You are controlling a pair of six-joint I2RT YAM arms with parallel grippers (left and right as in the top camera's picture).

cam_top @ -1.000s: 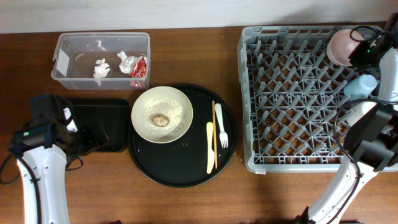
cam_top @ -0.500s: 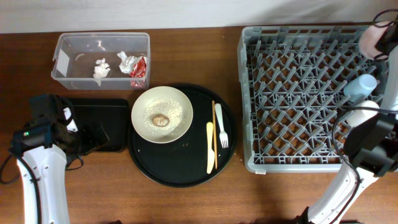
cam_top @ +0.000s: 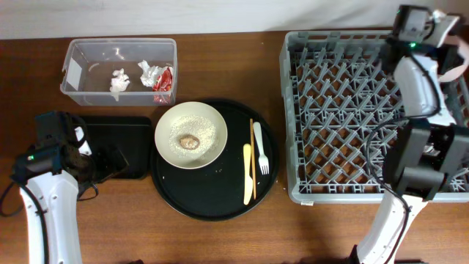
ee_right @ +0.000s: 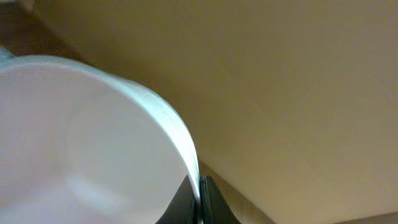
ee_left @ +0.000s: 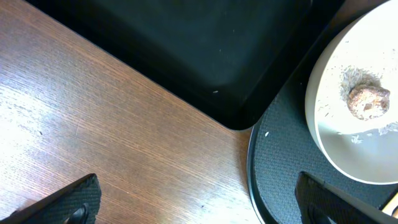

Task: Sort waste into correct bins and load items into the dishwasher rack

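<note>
The grey rack fills the right side of the table, and the right arm reaches across it to its far right corner. Left of the rack lies the round black tray. The clear tub stands at the back left, and the shallow black tray lies in front of it, touching the round tray's rim.

The cream bowl sits on the round tray and holds rice grains and a brown lump. The pink bowl is half cut off by the frame edge; it seems to hang over the rack's far right rim. The right gripper is clamped on its rim.

The chopsticks, yellow knife and white fork lie side by side on the round tray, right of the cream bowl. Two tissue wads and the red wrapper are in the tub.

The left gripper hovers with its jaws spread wide over the shallow tray's corner, grasping nothing.
</note>
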